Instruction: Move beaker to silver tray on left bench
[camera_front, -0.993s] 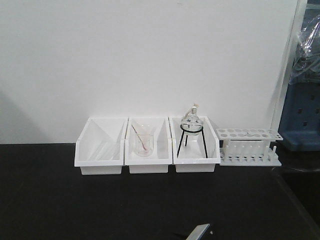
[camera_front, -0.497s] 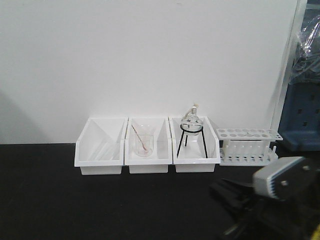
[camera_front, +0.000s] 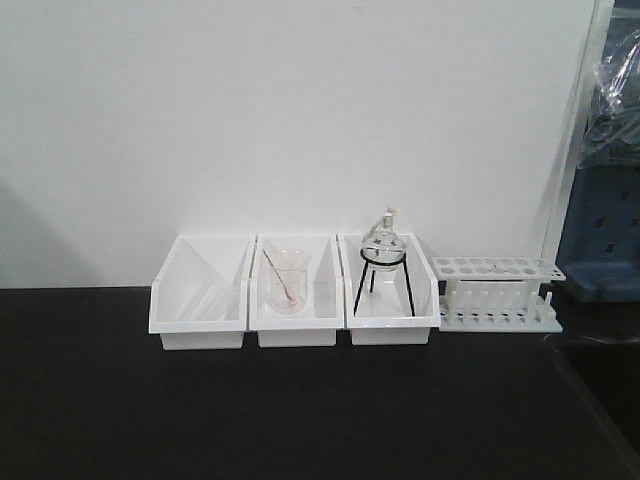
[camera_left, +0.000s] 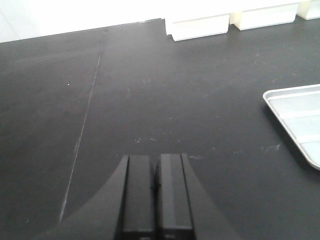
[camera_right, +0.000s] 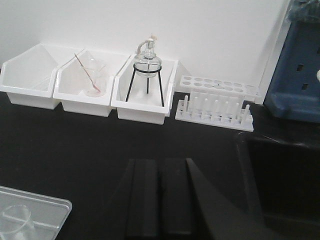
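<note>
The small clear beaker (camera_right: 15, 218) stands upright in the silver tray (camera_right: 47, 212) at the bottom left of the right wrist view. My right gripper (camera_right: 160, 162) is shut and empty, over the black bench to the right of the tray and apart from it. My left gripper (camera_left: 155, 160) is shut and empty above the bare black bench. A corner of the tray (camera_left: 300, 120) shows at the right edge of the left wrist view, with the beaker out of that view. Neither gripper, tray nor beaker shows in the front view.
Three white bins (camera_front: 200, 295) stand along the back wall. The middle one holds a beaker with a pinkish rod (camera_front: 285, 285), the right one a flask on a black wire stand (camera_front: 383, 250). A white test-tube rack (camera_front: 497, 295) stands beside them. A dark recess (camera_right: 285, 180) lies at the right.
In the front view an arm with a grey housing rose at the lower right half a second ago and has now dropped out of view. The bins and the rack have not moved.
</note>
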